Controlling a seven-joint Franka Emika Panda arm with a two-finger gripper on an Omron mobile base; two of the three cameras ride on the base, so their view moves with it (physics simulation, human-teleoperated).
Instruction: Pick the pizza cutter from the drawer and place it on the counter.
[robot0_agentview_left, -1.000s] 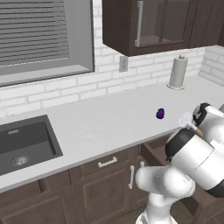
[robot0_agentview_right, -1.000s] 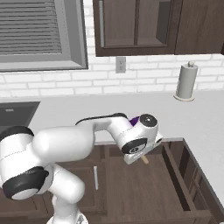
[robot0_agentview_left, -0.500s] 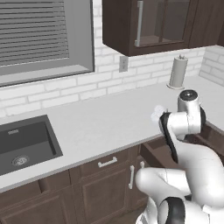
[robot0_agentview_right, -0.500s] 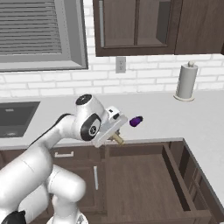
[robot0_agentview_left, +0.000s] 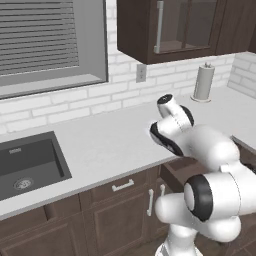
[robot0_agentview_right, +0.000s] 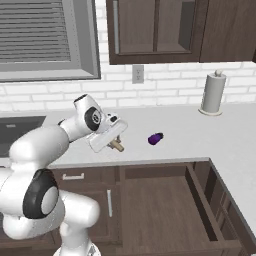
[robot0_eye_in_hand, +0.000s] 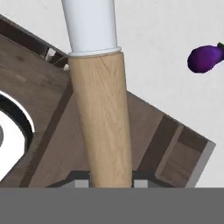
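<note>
My claw (robot0_agentview_right: 116, 142) is clamped on the pizza cutter (robot0_eye_in_hand: 101, 118), its handle running straight out along my fingers, hovering over the counter (robot0_agentview_right: 190, 135) front edge beside the drawer (robot0_agentview_right: 160, 210)

The white arm (robot0_agentview_left: 200, 150) rises at the lower right and bends over the front edge of the light counter (robot0_agentview_left: 115, 140). A dark sink (robot0_agentview_left: 27, 162) is set into the counter at the left. A paper towel roll (robot0_agentview_left: 203, 82) stands far right against the brick wall, below a dark upper cabinet (robot0_agentview_left: 170, 27). A grey window frame (robot0_agentview_left: 50, 45) fills the upper left.
</note>
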